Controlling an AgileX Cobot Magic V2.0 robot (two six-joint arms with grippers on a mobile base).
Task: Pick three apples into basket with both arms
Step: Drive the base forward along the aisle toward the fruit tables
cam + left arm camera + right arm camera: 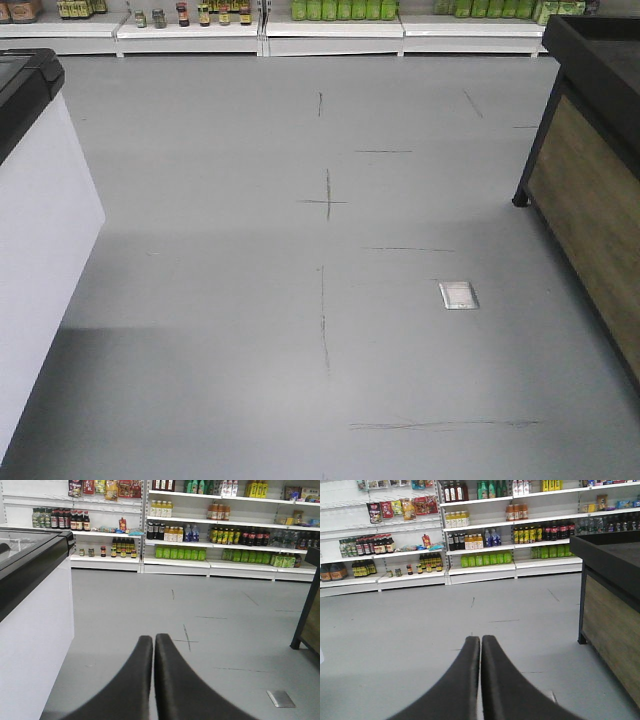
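No apples and no basket show in any view. In the left wrist view my left gripper [154, 637] is shut, its two black fingers pressed together with nothing between them, pointing out over the grey floor. My right gripper [480, 638] in the right wrist view is shut the same way and holds nothing. Neither gripper shows in the front view.
A white chest freezer with a black rim [30, 200] [30, 630] stands at the left. A black-framed wooden display stand [595, 190] [612, 610] is at the right. Store shelves of bottles [200, 535] [485, 535] line the far wall. A metal floor plate [458, 295] lies on the grey floor.
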